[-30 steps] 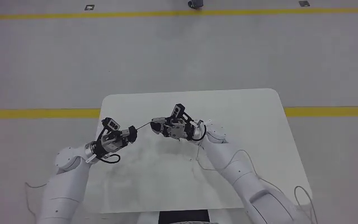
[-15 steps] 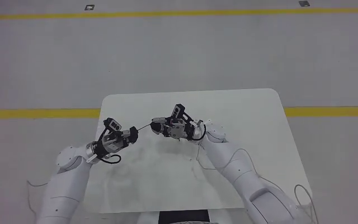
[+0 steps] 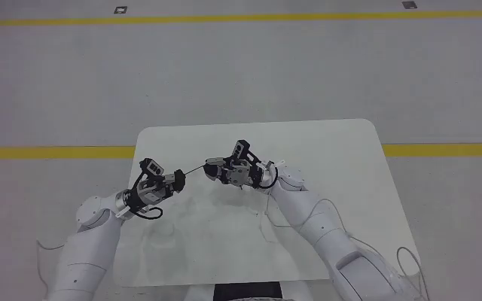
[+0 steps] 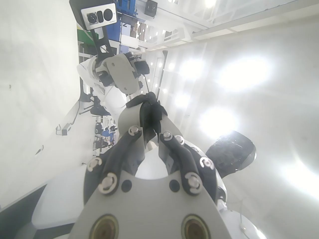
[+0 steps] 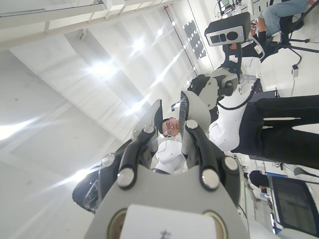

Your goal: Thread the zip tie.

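So, the white table (image 3: pixel 339 158) sits in the middle of the top view, and both grippers are up over its far-left part. The left arm (image 3: pixel 94 226) comes in from the near-left corner. The right arm (image 3: pixel 316 222) comes in from the near side and bends toward the left one, so the two wrists face each other, close but not touching.

The left gripper (image 3: pixel 178 180) is clamped down. In its wrist view we see the fingers (image 4: pixel 127 119) pressed together, with the zip tie (image 3: pixel 193 170) poking out from the tips. It's a thin black strip held up off the table, running pretty much straight across the little gap to the tip of the right gripper (image 3: pixel 210 170). Whether the right one actually grips that end — we can't tell, the spot is too small to make out.
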`<action>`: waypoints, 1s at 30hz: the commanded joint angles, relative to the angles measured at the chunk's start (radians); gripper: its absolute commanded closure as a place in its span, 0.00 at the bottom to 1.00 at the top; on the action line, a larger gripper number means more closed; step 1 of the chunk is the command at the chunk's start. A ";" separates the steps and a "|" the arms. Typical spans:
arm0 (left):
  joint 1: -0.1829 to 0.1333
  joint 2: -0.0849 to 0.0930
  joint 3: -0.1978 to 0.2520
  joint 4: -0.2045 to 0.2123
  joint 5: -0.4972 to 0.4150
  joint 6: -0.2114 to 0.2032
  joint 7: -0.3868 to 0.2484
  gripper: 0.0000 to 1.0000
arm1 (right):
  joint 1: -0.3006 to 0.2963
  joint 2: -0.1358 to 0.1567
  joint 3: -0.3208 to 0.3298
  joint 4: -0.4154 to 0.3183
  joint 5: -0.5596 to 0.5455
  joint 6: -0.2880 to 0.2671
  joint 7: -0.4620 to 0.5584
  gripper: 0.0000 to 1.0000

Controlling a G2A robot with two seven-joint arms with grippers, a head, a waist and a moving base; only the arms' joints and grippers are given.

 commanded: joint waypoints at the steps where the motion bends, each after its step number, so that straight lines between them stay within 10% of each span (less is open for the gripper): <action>1: -0.002 0.001 0.004 0.003 -0.002 -0.001 0.000 1.00 | 0.000 0.000 -0.001 0.000 0.000 0.000 0.000 0.91; 13: -0.007 0.010 0.013 0.017 -0.011 -0.028 0.023 1.00 | 0.002 0.004 -0.008 -0.001 -0.010 -0.013 -0.015 1.00; 15: -0.005 0.010 0.016 0.014 -0.014 -0.036 0.044 0.05 | 0.001 0.006 -0.005 0.000 -0.017 -0.027 -0.036 1.00; 16: -0.003 0.010 0.018 0.012 -0.022 -0.039 0.052 0.00 | 0.000 0.006 -0.004 -0.001 -0.020 -0.033 -0.048 1.00; 30: 0.009 0.010 0.037 -0.015 -0.021 -0.136 0.136 0.00 | -0.022 0.017 0.017 -0.036 -0.041 -0.103 -0.140 1.00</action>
